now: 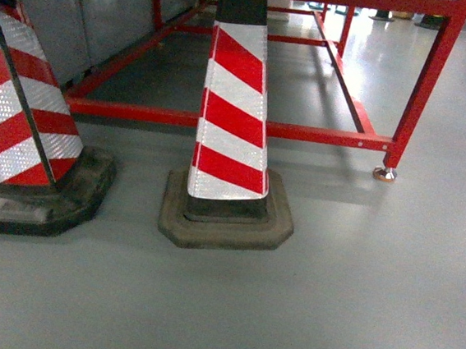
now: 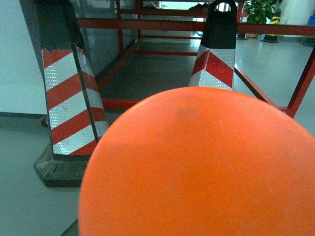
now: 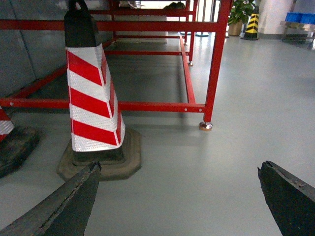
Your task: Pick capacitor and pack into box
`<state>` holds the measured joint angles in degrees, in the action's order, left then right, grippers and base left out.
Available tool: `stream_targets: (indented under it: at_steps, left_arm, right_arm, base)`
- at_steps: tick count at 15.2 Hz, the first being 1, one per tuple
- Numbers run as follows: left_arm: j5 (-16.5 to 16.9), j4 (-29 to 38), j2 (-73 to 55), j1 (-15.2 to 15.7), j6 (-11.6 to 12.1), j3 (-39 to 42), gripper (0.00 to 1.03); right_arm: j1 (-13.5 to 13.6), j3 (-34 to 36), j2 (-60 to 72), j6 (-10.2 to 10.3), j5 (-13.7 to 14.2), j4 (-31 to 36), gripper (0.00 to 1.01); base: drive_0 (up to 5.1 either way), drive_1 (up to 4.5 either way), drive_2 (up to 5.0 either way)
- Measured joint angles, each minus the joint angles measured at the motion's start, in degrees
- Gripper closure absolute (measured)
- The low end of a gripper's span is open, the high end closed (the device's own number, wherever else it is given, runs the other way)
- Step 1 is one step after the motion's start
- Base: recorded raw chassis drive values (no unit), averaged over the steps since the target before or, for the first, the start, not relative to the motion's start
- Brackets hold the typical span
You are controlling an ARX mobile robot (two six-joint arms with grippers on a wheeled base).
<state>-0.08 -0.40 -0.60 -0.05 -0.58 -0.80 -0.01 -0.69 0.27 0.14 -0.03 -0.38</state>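
Left wrist view: capacitor (image 2: 202, 167) close-up.

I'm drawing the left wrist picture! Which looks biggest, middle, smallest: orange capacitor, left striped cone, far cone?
1. Orange capacitor, though it's right up against the camera
2. Left striped cone
3. Far cone, which stands farther away

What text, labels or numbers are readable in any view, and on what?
None readable in any view.
Traffic cones: only red and white reflective stripes, no lettering.
Orange capacitor filling the left wrist view: plain surface, one faint smudge, no marking.
Red metal frame: no labels visible.
Yellow and black cone far back: too small to tell.
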Motion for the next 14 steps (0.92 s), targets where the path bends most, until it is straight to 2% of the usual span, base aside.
stream_targets:
  at_steps: [14]
  left_arm:
    - [0.04, 0.02, 0.00, 0.00, 0.00, 0.00, 0.59]
  right_arm:
    - [0.00, 0.00, 0.00, 0.00, 0.02, 0.09, 0.03]
  base:
    - [0.1, 4.23, -4.1]
